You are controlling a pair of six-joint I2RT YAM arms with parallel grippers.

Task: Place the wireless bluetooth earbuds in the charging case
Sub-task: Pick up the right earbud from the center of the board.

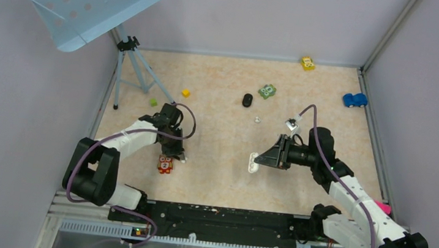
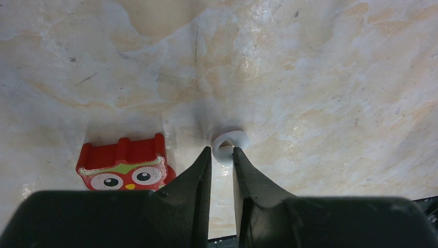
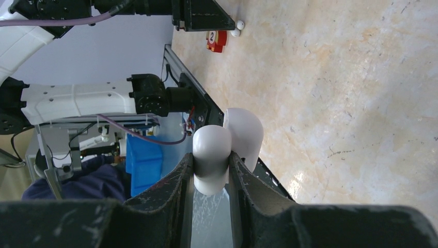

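Observation:
A white earbud [image 2: 231,143] lies on the table at the tips of my left gripper [image 2: 222,151], whose jaws stand narrow but are not closed on the bud. From above, that gripper [image 1: 178,155] points down at the table's left, just over the bud [image 1: 183,160]. My right gripper [image 3: 212,159] is shut on the white charging case [image 3: 213,150], held off the table with its lid [image 3: 246,135] swung open. In the top view the case [image 1: 254,163] hangs near the table's middle. Another tiny white earbud [image 1: 257,119] lies farther back.
A red owl block [image 2: 124,165] sits right beside the left fingers. A black oval object [image 1: 247,100], a green toy [image 1: 267,91], a yellow toy [image 1: 308,63], a blue car [image 1: 354,100], two small cubes [image 1: 186,93] and a tripod [image 1: 131,65] stand toward the back.

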